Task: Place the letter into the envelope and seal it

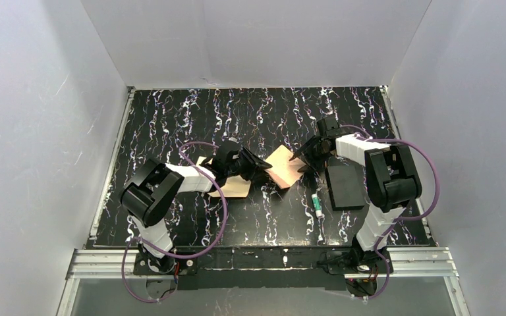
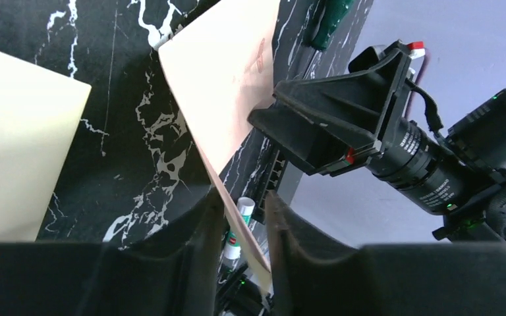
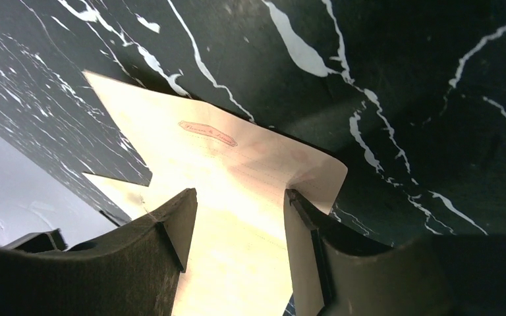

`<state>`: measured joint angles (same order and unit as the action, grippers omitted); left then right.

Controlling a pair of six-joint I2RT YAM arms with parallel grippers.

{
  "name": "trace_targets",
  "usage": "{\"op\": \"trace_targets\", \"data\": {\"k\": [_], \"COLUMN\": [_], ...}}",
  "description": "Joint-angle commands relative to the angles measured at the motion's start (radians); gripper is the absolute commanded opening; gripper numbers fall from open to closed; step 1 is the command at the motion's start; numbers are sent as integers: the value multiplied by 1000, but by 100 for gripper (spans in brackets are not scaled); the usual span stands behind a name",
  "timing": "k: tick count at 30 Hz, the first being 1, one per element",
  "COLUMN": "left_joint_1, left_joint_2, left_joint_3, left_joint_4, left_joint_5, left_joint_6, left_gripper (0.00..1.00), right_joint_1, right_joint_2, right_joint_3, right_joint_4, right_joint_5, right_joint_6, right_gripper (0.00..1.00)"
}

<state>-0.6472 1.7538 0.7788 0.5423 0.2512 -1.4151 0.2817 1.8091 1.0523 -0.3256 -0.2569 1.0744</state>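
The tan letter (image 1: 283,166) hangs tilted off the table between both grippers. In the left wrist view the letter (image 2: 224,72) runs down edge-on between my left gripper's (image 2: 244,201) fingers, which stand narrowly apart, with gaps beside the sheet. My left gripper (image 1: 261,166) is at the letter's left edge. My right gripper (image 1: 305,158) is at its right edge. Its jaws (image 3: 240,194) are wide apart, with the letter (image 3: 217,151) lying between them and curling against one finger. The cream envelope (image 1: 234,187) lies flat under the left arm and shows as a pale sheet (image 2: 13,145).
A green-and-white glue stick (image 1: 317,204) lies near the right arm, beside a flat black block (image 1: 344,184). White walls enclose the black marbled table (image 1: 171,118) on three sides. The right wrist's camera and gripper body (image 2: 329,125) sit close in front of the left gripper.
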Motion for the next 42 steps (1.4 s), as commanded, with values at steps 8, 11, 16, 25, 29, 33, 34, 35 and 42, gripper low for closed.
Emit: {"op": "trace_targets", "data": {"k": [8, 11, 16, 25, 29, 33, 34, 35, 42], "left_joint_1": [36, 37, 61, 81, 81, 81, 81, 81, 80], "left_joint_2": [-152, -195, -199, -103, -162, -203, -206, -210, -229], "left_joint_3": [165, 374, 714, 1242, 1232, 1214, 1214, 1215, 1178], "left_joint_4": [-335, -678, -1129, -1714, -1711, -1701, -1702, -1703, -1674], "left_joint_5": [107, 105, 202, 382, 368, 311, 307, 306, 402], "left_joint_6": [378, 692, 1108, 1568, 1658, 1726, 1737, 1746, 1830], "left_gripper": [0, 0, 0, 0, 0, 0, 0, 0, 0], "right_joint_1": [4, 5, 5, 62, 113, 152, 164, 176, 250], "right_joint_2": [-66, -144, -312, -363, -387, -401, -404, -408, -409], "right_joint_3": [160, 247, 291, 429, 448, 453, 455, 454, 462], "right_joint_4": [-243, -191, 52, 374, 274, 270, 258, 240, 117], "right_joint_5": [68, -6, -189, -570, -615, -700, -726, -754, -703], "right_joint_6": [-285, -422, -611, -691, -849, -858, -863, -874, -937], "right_gripper": [65, 70, 82, 90, 90, 90, 89, 89, 78]}}
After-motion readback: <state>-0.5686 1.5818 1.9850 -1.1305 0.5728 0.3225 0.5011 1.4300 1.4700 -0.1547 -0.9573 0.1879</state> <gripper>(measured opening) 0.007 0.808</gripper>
